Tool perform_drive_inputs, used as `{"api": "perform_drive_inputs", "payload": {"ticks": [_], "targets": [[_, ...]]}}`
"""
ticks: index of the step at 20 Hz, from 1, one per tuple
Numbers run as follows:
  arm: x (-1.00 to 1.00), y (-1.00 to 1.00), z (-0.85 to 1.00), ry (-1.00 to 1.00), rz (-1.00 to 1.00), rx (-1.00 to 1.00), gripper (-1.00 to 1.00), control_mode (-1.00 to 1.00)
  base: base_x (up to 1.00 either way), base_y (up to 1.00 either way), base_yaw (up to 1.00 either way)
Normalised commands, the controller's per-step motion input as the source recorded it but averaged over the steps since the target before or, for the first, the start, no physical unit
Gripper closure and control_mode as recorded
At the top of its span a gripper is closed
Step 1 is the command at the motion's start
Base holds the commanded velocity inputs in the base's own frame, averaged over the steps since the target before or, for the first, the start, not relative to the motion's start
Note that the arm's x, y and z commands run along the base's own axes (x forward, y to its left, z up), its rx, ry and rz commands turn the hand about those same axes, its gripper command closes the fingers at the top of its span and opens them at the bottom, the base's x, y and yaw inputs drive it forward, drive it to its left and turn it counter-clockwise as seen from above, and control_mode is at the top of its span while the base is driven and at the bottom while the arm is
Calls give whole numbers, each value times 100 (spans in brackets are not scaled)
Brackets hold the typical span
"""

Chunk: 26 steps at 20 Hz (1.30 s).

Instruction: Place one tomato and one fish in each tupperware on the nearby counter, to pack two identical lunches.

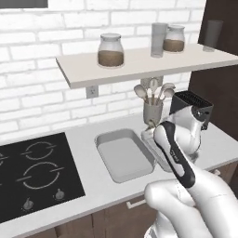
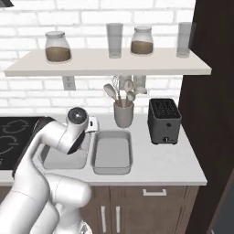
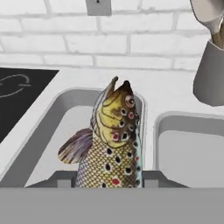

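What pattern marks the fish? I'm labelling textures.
The fish is golden-brown and scaly, with dark and red spots; the hand view shows it best.

Spotted fish (image 3: 111, 144) gripped over the left tupperware (image 3: 48, 131)

Head up, mouth agape, between the two dark finger tips (image 3: 64, 180); a second tupperware (image 3: 192, 148) sits just beside it; grey utensil holder (image 3: 210, 74) at right; cooktop (image 3: 19, 96) at left; brick wall (image 3: 131, 39) behind.
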Motion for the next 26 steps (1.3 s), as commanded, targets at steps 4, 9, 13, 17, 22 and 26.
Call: {"api": "perform_drive_inputs", "payload": {"ticks": [4,9,13,17,22,26], "targets": [[75,70,-72,20,-5,0,100,-100,0,0,0],[70,57,-55,19,-5,0,100,-100,0,0,0],[59,32,-28,12,-2,0,100,-100,0,0,0],[32,-3,-5,0,-1,0,100,-100,0,0,0],[29,-15,-3,0,-2,0,100,-100,0,0,0],[7,-17,-17,2,-4,0,100,-100,0,0,0]]}}
